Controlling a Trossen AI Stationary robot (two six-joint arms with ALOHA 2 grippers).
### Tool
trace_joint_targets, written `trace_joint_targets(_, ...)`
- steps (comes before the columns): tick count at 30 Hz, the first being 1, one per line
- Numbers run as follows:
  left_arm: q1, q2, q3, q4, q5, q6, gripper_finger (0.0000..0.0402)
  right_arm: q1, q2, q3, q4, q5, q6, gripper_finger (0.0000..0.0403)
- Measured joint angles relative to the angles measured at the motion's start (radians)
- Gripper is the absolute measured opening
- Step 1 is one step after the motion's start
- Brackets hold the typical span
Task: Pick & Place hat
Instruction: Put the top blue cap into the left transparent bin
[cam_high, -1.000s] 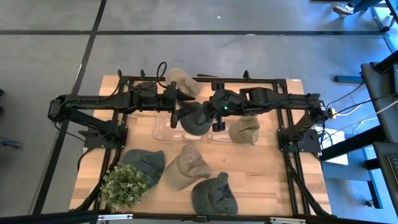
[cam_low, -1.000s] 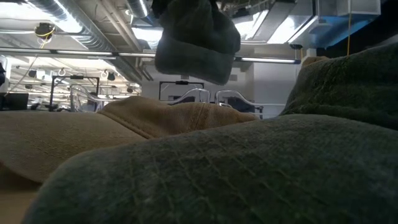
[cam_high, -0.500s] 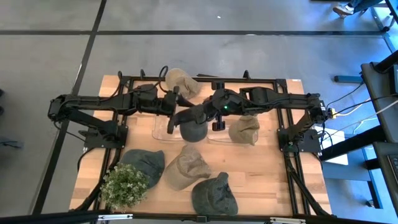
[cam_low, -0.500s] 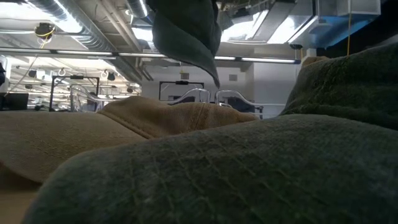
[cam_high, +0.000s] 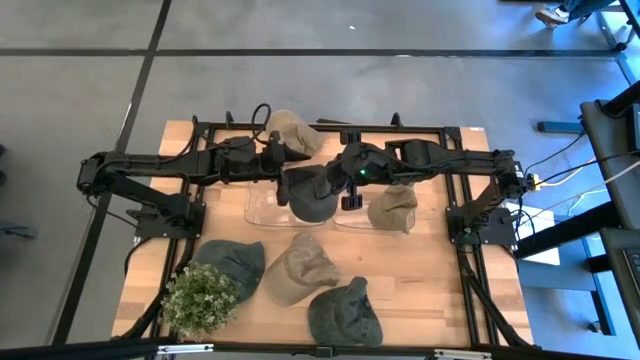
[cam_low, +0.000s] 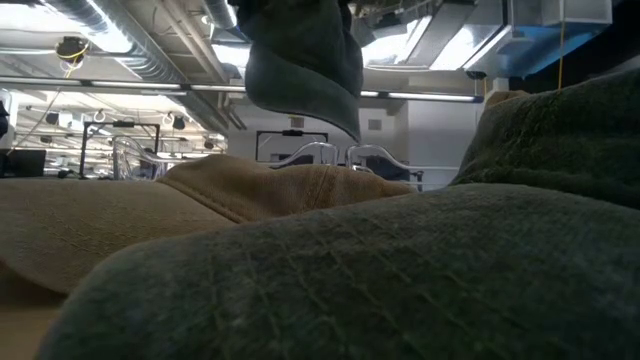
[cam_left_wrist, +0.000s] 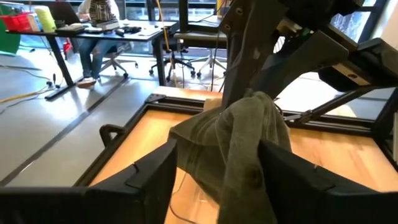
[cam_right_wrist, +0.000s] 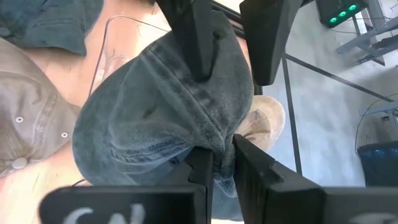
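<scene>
A dark green hat (cam_high: 310, 192) hangs in the air over the clear trays at the table's middle; in the low view the hat (cam_low: 305, 60) dangles from above. My right gripper (cam_right_wrist: 222, 152) comes from the table's right and is shut on the hat. My left gripper (cam_left_wrist: 217, 146) comes from the left and is open. Its two fingers stand on either side of the hanging hat (cam_left_wrist: 242, 143); whether they touch it I cannot tell. My right gripper pinches the hat between its two fingers at a bunched fold of its edge (cam_right_wrist: 217, 140), coming at a downward slant from the table's right. The hat is lifted clear and hangs slack below the fingers, its crown (cam_right_wrist: 143, 118) bulging outward.
More hats lie on the table: a tan one at the far edge (cam_high: 292, 130), a khaki one (cam_high: 393, 208), a dark green one (cam_high: 235, 265), a tan one (cam_high: 300, 265) and a dark green one (cam_high: 345, 312). A potted plant (cam_high: 200, 298) stands at the near left. Clear trays (cam_high: 262, 208) lie under the hat.
The hanging hat has swung and turned about in my right gripper's hold, showing narrow half a second ago and broader again now. My left gripper stayed about where it was beside the hat.
</scene>
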Motion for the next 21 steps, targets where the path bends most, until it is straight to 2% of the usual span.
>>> trace_joint_targets(8, 0.000, 0.000, 0.000, 0.000, -0.001, 0.063, 0.0099, 0.000, 0.000, 0.000, 0.000, -0.001, 0.000, 0.0048)
trace_joint_targets(14, -0.001, 0.000, 0.000, -0.001, 0.002, 0.131, 0.0012, 0.000, 0.000, 0.001, -0.009, -0.051, 0.003, 0.0048)
trace_joint_targets(21, -0.001, 0.000, 0.000, 0.000, 0.002, 0.165, 0.0005, 0.000, 0.000, 0.001, -0.017, -0.051, -0.003, 0.0053)
